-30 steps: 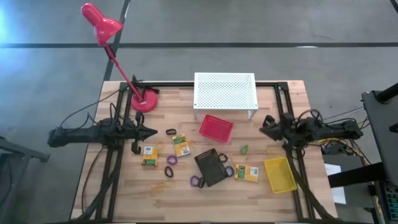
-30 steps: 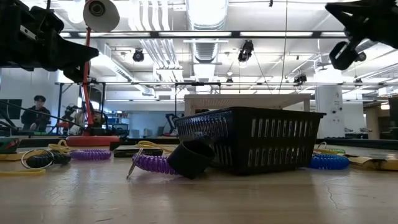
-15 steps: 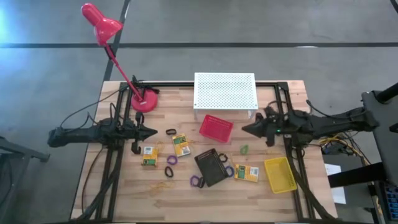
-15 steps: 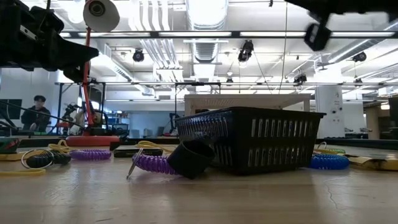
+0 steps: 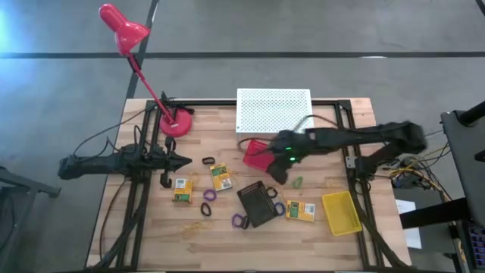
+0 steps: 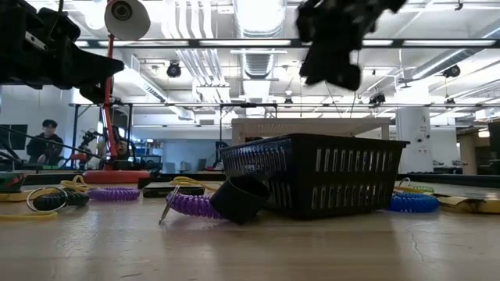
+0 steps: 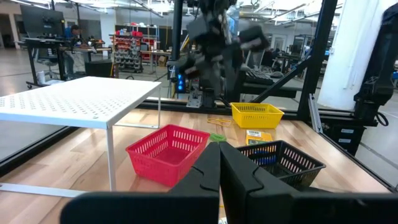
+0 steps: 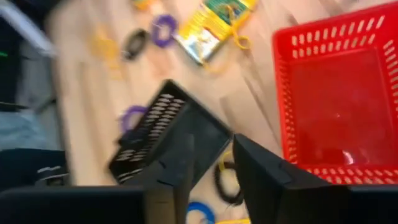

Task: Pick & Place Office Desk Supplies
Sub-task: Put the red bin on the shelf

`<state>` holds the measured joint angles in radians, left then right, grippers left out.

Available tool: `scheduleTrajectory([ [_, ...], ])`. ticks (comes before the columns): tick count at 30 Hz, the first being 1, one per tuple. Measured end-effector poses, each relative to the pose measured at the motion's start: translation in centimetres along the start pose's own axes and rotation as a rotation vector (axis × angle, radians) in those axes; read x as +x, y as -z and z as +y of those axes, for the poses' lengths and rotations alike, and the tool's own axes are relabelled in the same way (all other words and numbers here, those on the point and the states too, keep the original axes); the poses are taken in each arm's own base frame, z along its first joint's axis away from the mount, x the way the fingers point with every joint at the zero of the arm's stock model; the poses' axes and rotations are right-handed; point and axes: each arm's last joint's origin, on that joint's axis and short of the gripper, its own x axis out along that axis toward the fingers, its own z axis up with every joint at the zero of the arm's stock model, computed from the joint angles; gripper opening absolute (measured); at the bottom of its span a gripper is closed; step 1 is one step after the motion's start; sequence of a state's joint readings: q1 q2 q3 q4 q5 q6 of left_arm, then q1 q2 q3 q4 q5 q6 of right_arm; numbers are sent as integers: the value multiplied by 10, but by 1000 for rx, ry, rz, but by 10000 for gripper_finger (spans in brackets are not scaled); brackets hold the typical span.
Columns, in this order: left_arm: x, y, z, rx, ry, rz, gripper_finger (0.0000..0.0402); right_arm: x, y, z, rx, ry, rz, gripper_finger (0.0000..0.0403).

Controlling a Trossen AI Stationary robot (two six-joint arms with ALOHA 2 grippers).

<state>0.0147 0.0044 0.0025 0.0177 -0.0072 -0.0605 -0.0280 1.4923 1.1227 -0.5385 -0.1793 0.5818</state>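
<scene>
The supplies lie spread over the wooden table: a red tray (image 5: pixel 261 155), a black tray (image 5: pixel 258 203), a yellow tray (image 5: pixel 341 212), yellow-green boxes (image 5: pixel 221 177) (image 5: pixel 300 210), and purple (image 5: pixel 240 221), black (image 5: pixel 207 208) and blue (image 5: pixel 279 208) rings. My right gripper (image 5: pixel 276 173) hangs in the air over the gap between red tray (image 8: pixel 336 93) and black tray (image 8: pixel 168 134), slanting down, open (image 8: pixel 211 168), with nothing between its fingers. My left gripper (image 5: pixel 186 161) waits shut (image 7: pixel 219 168) at the table's left, level and above the tabletop.
A red desk lamp (image 5: pixel 173 123) stands at the far left corner and a white perforated stand (image 5: pixel 274 111) at the far middle. Thin yellow rubber bands (image 5: pixel 189 226) lie near the front. A person (image 6: pixel 48 140) sits in the room beyond the table.
My right arm has swung out from the table's right edge toward its middle and has tipped from level to slanting down, so its gripper now hangs over the red and black trays. Nothing on the table has moved.
</scene>
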Motion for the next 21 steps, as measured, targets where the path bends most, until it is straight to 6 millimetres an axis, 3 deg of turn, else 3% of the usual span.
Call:
scheduleTrajectory([
  [6,0,0,0,0,0,0,1,52,-23,3,-85,141,170,177],
  [11,0,0,0,0,0,0,1,81,-25,-3,-155,266,339,192],
  [21,0,0,0,0,0,0,1,84,-20,-4,-237,370,374,171],
])
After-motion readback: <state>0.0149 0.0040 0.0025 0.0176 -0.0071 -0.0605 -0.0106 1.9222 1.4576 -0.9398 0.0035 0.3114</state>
